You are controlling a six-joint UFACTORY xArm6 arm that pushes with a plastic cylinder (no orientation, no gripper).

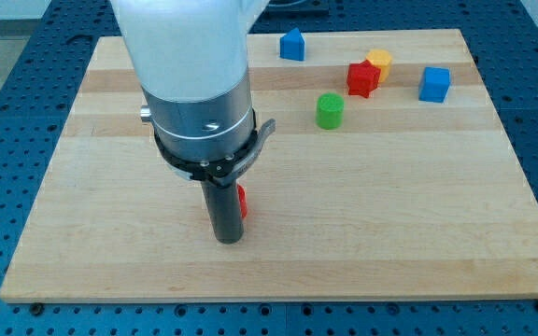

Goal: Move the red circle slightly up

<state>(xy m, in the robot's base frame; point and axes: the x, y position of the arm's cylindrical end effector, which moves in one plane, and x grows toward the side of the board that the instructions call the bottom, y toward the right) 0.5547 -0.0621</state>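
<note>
My tip rests on the bench, touching the red circle, which peeks out at its 1 o'clock, mostly hidden behind my rod. I carry no hand, only this rod. Far off at 1 o'clock sit a green cylinder, red block, yellow block and two blue blocks.

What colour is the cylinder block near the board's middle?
Green: the green cylinder, clear in the camera view, left of the red block.
</note>
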